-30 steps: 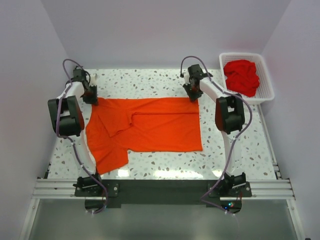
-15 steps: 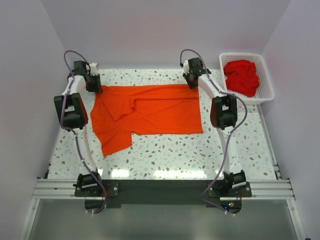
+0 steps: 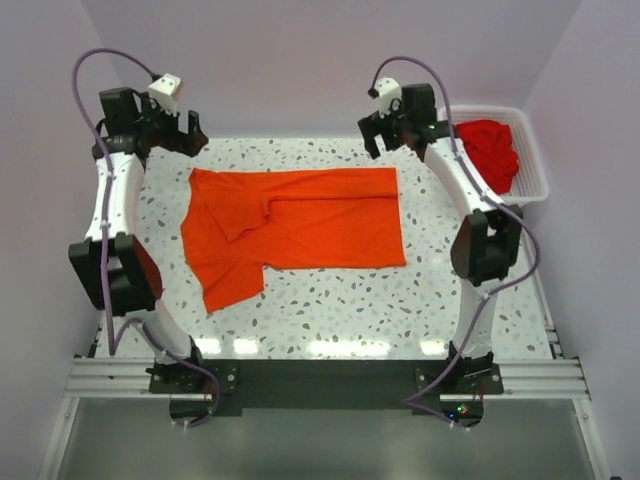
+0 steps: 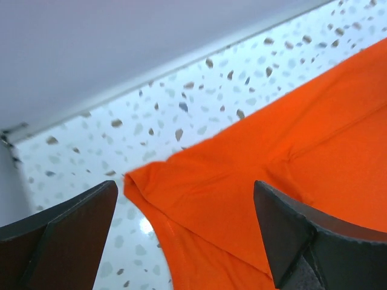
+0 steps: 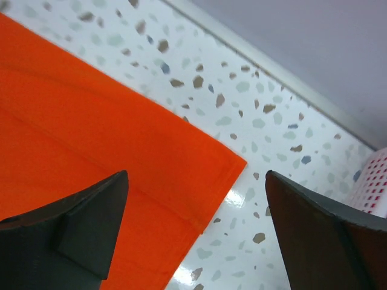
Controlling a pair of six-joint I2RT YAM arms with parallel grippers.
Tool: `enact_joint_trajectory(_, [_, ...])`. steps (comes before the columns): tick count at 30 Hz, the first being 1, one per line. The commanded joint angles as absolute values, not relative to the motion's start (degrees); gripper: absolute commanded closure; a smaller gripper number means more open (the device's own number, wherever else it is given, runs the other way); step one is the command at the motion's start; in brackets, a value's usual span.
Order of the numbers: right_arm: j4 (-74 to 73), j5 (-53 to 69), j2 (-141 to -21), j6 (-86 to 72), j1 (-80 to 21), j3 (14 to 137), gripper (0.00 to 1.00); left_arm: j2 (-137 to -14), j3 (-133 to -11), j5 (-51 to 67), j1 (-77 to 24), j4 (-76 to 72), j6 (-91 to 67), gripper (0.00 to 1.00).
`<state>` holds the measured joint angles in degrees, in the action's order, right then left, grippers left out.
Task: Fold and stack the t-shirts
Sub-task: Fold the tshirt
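Top external view: your left gripper and right gripper hang spread wide, empty, over the far corners of the orange-red t-shirt lying on the table.

The fingers are standing wide apart, gripping nothing. The orange-red t-shirt is lying between and beyond them, its rumpled corner nearer the left finger, on the speckled surface.

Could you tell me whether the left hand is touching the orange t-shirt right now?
Apart. The top external view shows bare table between the open left hand and the orange t-shirt.
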<state>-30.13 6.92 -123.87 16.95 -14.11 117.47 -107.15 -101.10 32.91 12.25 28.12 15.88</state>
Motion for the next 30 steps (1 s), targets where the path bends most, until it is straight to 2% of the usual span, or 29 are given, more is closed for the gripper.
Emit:
enact_joint_trajectory(1, [-27.0,18.8,-110.0,19.1,-14.6,111.6,0.01,-97.0,-95.0,36.0,12.7,23.1,18.1,0.00])
enact_joint_trajectory(2, [-29.1,24.0,-108.6,20.9,-14.7,110.9,0.01,-94.7,-92.1,35.9,12.7,22.9,19.1,0.00])
enact_joint_trajectory(5, [-38.6,27.0,-104.9,27.3,-15.4,108.2,0.01,-92.9,-91.4,39.2,12.7,31.5,32.0,0.00])
enact_joint_trajectory(8, [-51.5,26.2,-102.8,35.6,-17.0,105.0,0.01,-91.0,-87.6,43.1,12.7,49.6,47.8,0.00])
enact_joint_trajectory(11, [-56.2,21.3,-98.5,42.8,-19.5,94.3,0.04,-87.4,-78.7,44.2,12.7,56.4,57.7,0.01])
enact_joint_trajectory(14, [-51.2,13.4,-93.0,47.9,-23.3,79.4,0.17,-84.7,-70.9,43.4,12.7,58.3,60.8,0.09])
enact_joint_trajectory(15, [-47.9,11.9,-92.2,49.4,-24.1,76.3,0.27,-84.6,-69.7,43.6,12.7,59.7,62.4,0.11])
enact_joint_trajectory(16, [-46.8,9.4,-91.8,50.0,-24.9,71.9,0.32,-84.6,-67.9,43.6,12.5,61.2,65.6,0.13])
enact_joint_trajectory(18, [-43.7,7.4,-92.5,51.3,-25.0,68.5,0.46,-85.1,-66.5,42.1,12.1,62.8,66.5,0.19])
enact_joint_trajectory(20, [-42.5,4.9,-94.8,53.1,-25.0,67.7,0.52,-85.3,-64.6,41.0,11.9,62.1,66.7,0.22])
enact_joint_trajectory(24, [-40.0,3.5,-98.3,54.6,-25.0,66.5,0.63,-85.3,-62.3,37.9,11.6,59.9,66.4,0.23])
enact_joint_trajectory(30, [-38.7,4.0,-100.5,54.7,-25.0,65.6,0.64,-85.7,-60.9,35.2,11.5,57.4,65.7,0.23])
